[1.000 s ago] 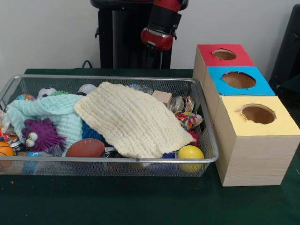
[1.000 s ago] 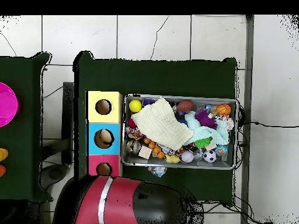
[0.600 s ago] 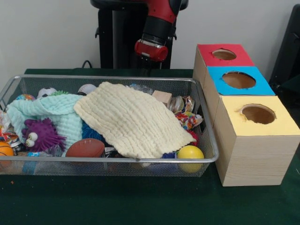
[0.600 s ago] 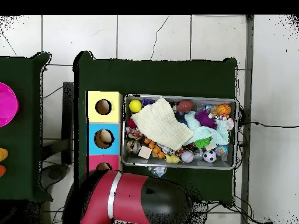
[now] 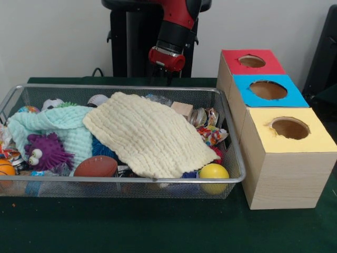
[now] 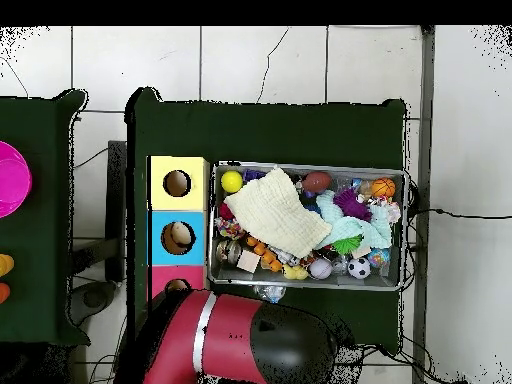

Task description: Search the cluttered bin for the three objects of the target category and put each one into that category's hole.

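A wire mesh bin (image 5: 231, 138) (image 6: 403, 230) is full of toys. A cream cloth (image 5: 147, 134) (image 6: 277, 212) lies over its middle and a mint cloth (image 5: 63, 126) beside it. Around them show a purple googly-eyed toy (image 5: 45, 150), a brown football (image 5: 96, 166), a yellow ball (image 5: 214, 172), a wooden block (image 5: 182, 109) and wrapped sweets (image 5: 210, 134). To the right stands a wooden box with a red hole (image 5: 251, 61), a blue hole (image 5: 268, 89) and a yellow hole (image 5: 290, 128). My gripper (image 5: 163, 78) hangs behind the bin's far rim, dark against the pedestal. The arm (image 6: 240, 345) hides it from overhead.
From overhead, something pale lies inside the blue hole (image 6: 178, 236). An orange basketball (image 5: 5, 168) sits at the bin's left end, with small balls (image 5: 51, 103) along the far side. A pink dish (image 6: 10, 178) rests on a second table at the left.
The arm has moved a little left and down in the front view, behind the bin's far rim; overhead its body slid right.
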`<action>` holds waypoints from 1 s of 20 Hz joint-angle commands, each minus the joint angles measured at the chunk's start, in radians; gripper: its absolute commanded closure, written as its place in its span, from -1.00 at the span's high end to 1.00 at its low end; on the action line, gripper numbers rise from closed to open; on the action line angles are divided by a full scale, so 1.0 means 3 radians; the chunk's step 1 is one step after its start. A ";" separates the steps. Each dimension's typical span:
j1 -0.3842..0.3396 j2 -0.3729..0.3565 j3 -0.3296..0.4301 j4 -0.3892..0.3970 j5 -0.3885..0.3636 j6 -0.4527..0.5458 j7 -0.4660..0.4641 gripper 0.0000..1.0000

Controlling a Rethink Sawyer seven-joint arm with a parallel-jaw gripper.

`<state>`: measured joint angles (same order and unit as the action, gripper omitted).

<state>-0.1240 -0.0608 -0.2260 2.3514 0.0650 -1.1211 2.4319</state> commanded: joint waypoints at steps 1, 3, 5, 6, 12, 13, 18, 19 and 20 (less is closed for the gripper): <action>-0.0038 0.0252 0.0213 -0.0387 0.0278 0.0555 0.0432 1.00; -0.0052 0.0263 0.0203 -0.0407 0.0249 0.0557 0.0418 1.00; -0.0070 0.0286 0.0200 -0.0430 0.0213 0.0549 0.0417 1.00; -0.0076 0.0295 0.0195 -0.0438 0.0204 0.0558 0.0408 1.00; -0.0169 0.0556 0.0172 -0.0715 0.0047 0.0534 0.0351 1.00; -0.0186 0.0599 0.0174 -0.0765 0.0022 0.0532 0.0348 1.00; -0.0267 0.0775 0.0192 -0.1011 -0.0118 0.0612 0.0295 1.00; -0.0292 0.0814 0.0201 -0.1067 -0.0163 0.0632 0.0290 1.00; -0.0320 0.0846 0.0211 -0.1113 -0.0210 0.0645 0.0293 1.00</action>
<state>-0.1601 -0.0367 -0.2489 2.3277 -0.0238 -1.1422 2.4319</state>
